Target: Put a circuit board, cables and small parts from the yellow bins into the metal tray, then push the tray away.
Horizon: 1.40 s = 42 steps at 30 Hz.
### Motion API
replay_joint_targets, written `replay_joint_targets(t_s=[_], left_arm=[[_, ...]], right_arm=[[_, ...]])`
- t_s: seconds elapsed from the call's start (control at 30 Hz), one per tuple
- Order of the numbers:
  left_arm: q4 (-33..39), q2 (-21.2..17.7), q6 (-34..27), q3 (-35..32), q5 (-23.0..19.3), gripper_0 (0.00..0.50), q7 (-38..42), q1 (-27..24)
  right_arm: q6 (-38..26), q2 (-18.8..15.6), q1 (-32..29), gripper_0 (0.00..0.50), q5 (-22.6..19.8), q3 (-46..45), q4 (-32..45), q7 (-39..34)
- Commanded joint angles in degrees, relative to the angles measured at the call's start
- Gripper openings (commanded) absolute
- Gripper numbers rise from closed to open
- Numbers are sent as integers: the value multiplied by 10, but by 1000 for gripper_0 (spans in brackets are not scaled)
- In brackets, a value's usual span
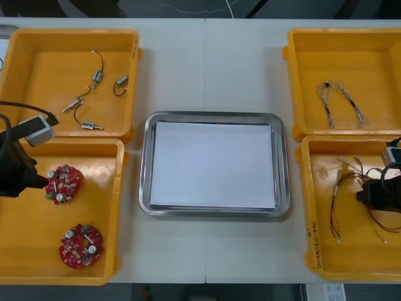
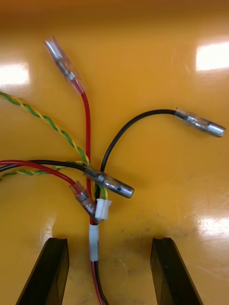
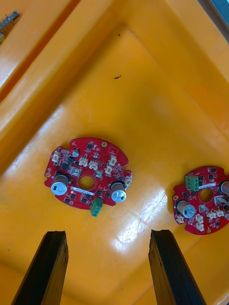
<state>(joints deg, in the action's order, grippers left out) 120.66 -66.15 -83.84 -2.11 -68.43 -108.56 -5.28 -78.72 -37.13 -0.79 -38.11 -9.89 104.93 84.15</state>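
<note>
Left gripper (image 3: 107, 233), fingers spread, hovers over a round red circuit board (image 3: 88, 176). Right gripper (image 2: 109, 240), equally spread, straddles bundled red and black cables (image 2: 88, 138) (print on the yellow plastic bin (image 1: 309, 241) rim is illegible).

pale counter (image 1: 207, 69), a thin seam (image 1: 205, 88) running straight down its middle; dark floor (image 1: 156, 7) beyond the far edge, dark again below the near edge.

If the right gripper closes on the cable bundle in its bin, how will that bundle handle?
Probably floppy and light: the cable bundle between the fingers of the open right gripper is thin wires splaying apart, so loose ends would dangle. Its sleeved metal tips may snag on the yellow bin. The left gripper hovers over a circuit board.
</note>
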Motion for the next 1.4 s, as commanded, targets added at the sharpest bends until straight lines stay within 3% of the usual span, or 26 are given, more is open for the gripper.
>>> replay_joint_targets(t_s=[0.03, 0.27, 0.3, 0.37, 0.4, 0.43, 0.87, 1.4], left_arm=[[-9, -39, 38, 36, -1, 500, -42, 11], [-45, -51, 93, 76, -1, 500, -108, 11], [-47, -52, 98, 80, -1, 500, -115, 10], [-54, -52, 108, 89, 1, 500, -122, 9], [-54, -52, 108, 89, 1, 500, -122, 9], [-55, -52, 117, 98, 7, 500, -124, 7], [-64, -52, 170, 161, 26, 500, -140, -7], [-84, -50, 199, 191, 48, 500, -154, -16]], right_arm=[[8, 7, -11, 500, 6, 14, -2, 30], [8, 7, -17, 500, 7, 20, -2, 30], [8, 7, -18, 452, 7, 19, -2, 30], [8, 7, -18, 84, 7, 20, -2, 31], [8, 7, -18, 84, 7, 20, -2, 31], [8, 7, -18, 0, 7, 20, -3, 31], [-5, 6, -17, 0, 9, 1, 14, 35], [-184, 7, -6, 0, -7, -130, 143, 42]])
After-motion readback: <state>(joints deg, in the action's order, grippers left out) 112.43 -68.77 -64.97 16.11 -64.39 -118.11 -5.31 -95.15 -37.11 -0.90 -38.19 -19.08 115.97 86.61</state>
